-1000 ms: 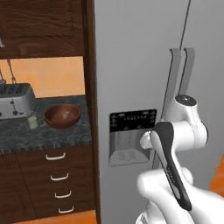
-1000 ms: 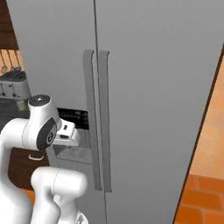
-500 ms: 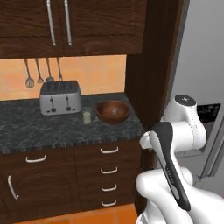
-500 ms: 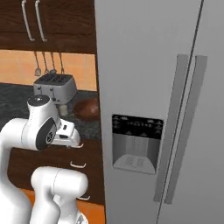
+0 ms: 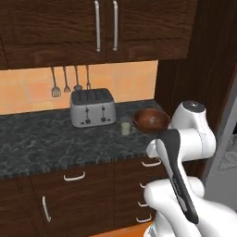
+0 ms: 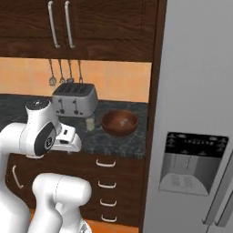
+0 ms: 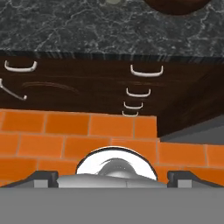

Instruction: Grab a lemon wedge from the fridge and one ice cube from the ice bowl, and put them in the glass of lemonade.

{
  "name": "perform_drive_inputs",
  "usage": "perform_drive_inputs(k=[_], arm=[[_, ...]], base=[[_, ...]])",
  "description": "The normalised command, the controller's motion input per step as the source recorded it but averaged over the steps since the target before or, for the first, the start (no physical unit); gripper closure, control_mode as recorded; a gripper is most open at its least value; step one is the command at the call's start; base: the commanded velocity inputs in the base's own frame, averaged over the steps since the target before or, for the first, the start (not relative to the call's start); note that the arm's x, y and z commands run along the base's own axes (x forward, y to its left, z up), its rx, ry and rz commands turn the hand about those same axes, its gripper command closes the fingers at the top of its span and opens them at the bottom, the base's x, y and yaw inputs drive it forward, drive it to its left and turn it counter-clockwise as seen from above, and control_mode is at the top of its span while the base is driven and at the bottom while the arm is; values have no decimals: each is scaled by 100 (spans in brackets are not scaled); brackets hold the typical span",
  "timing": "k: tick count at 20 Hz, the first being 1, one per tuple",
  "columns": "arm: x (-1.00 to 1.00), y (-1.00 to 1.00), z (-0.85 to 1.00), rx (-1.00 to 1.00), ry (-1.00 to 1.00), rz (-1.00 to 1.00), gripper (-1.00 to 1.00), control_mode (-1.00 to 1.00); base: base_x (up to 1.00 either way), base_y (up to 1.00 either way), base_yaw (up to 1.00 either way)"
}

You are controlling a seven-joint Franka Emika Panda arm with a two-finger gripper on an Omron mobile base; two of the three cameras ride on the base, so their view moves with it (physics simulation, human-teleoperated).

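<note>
- Four utensils (image 5: 66, 81) hang on the orange backsplash at the far left of the left base view, under dark wood wall cabinets with two long vertical handles (image 5: 105, 25).
- Just right of and below the utensils, a silver toaster (image 5: 92, 107) stands at the back of the dark speckled counter (image 5: 41, 139).
- Next comes the glass of lemonade (image 5: 125, 127), a small pale tumbler standing upright on the counter between the toaster and the ice bowl, apart from both.
- Right of the glass sits the ice bowl (image 5: 151, 119), reddish-brown and shallow, near the counter's right end; in the right base view its pale inside (image 6: 119, 122) shows, though what lies in it is too small to tell.
- Below the counter, dark drawers with white curved handles (image 5: 74, 176) run along the front; the hand view looks down on them and on the orange brick floor (image 7: 65, 131).
- The white arm (image 5: 185, 139) rises in front of the bowl's right side in the left base view.
- The gripper (image 7: 113, 176) shows as two dark fingertips (image 7: 42, 176) at the bottom corners of the hand view, standing spread wide with nothing between them.
- Farthest right, the fridge (image 6: 200, 113) stands closed beside a dark wood panel, its black dispenser panel (image 6: 193, 159) facing the right base view.
- No lemon wedge can be made out.
</note>
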Motion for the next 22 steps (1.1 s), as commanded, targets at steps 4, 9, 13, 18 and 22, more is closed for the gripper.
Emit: perform_drive_inputs(k=[4, 9, 13, 18, 22], arm=[[0, 0, 0, 0, 0, 0, -100, 100], [0, 0, 0, 0, 0, 0, -100, 100], [0, 0, 0, 0, 0, 0, -100, 100], [27, 0, -9, 0, -4, -6, -100, -100], [95, -3, -25, 0, -4, -7, -100, -100]], base=[[58, 25, -28], [69, 36, -30], [68, 48, -31], [36, 20, -13], [0, 0, 0]])
